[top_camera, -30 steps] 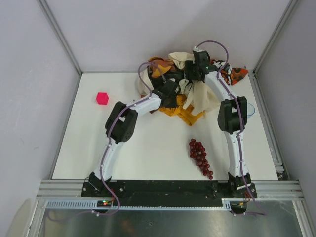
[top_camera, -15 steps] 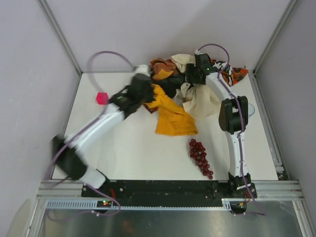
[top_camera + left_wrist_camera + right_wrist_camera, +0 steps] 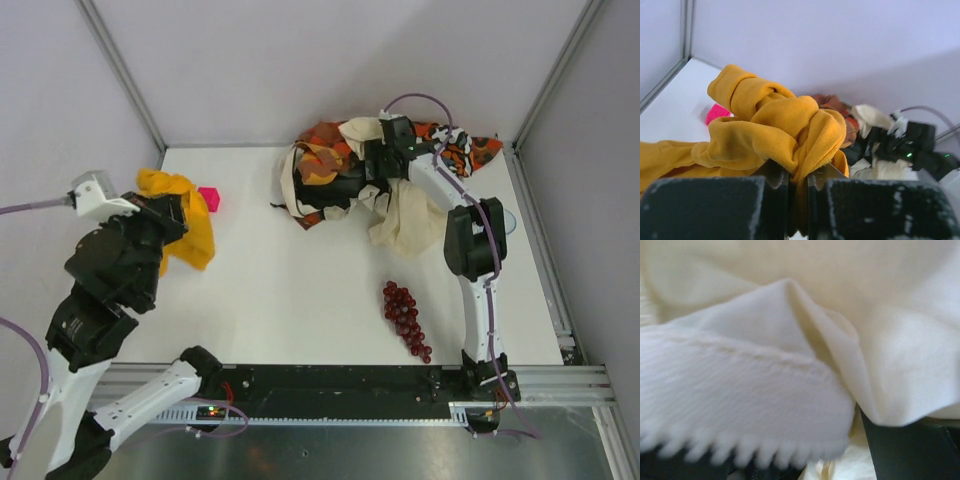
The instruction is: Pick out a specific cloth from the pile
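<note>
From the top camera I see the left gripper [image 3: 170, 217] at the far left of the table [image 3: 300, 300]; the yellow cloth [image 3: 188, 228] hangs bunched from it, well apart from the pile [image 3: 330, 172] at the back wall. A pink cube [image 3: 208, 198] shows just beside the cloth; a bunch of grapes [image 3: 405, 318] lies near the right arm. This view does not show me the fingers themselves. The left wrist camera does: the left gripper [image 3: 797, 177] has both fingers [image 3: 777, 182] pressed together with a fold of the yellow cloth [image 3: 775, 127] pinched between them; the pink cube [image 3: 717, 113] and the pile [image 3: 867, 120] sit behind.

The right gripper [image 3: 372, 165] is down in the pile in the top view. Its own camera shows almost only cream cloth [image 3: 790, 340], very close and blurred, with dark parts at the lower edge; whether these fingers are holding anything I cannot tell.
</note>
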Motion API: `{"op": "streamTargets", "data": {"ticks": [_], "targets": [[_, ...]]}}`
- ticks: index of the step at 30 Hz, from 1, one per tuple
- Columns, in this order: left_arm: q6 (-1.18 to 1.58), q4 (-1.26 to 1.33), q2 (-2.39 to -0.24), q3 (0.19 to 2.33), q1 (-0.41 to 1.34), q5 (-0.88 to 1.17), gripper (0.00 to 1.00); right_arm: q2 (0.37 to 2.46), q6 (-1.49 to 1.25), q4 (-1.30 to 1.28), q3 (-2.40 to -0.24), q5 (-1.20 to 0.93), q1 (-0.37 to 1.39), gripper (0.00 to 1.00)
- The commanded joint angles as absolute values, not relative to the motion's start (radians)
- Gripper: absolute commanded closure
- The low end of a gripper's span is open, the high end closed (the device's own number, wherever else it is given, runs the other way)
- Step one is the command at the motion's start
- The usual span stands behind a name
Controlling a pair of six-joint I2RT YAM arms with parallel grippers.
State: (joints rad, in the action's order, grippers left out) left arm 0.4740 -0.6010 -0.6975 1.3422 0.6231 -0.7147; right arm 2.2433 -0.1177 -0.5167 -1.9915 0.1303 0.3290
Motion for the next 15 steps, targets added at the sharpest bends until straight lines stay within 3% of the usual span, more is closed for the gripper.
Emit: {"op": "streamTargets", "data": {"ticks": [1, 7, 15], "targets": [[0.512, -0.742, -0.709, 1.389, 0.622, -0.75, 0.99, 2.121, -0.072, -0.529, -2.011, 0.216, 0.392, 0.02], [0.581, -0.83, -0.662, 1.377, 0.622, -0.745, 0.99, 2.031, -0.045, -0.58, -1.992, 0.266, 0.475, 0.01], [0.772, -0.888, -0.731, 1.163, 0.611, -0.795, 0.99, 1.822, -0.041, -0.606, -1.817, 0.405, 0.632, 0.01]]}}
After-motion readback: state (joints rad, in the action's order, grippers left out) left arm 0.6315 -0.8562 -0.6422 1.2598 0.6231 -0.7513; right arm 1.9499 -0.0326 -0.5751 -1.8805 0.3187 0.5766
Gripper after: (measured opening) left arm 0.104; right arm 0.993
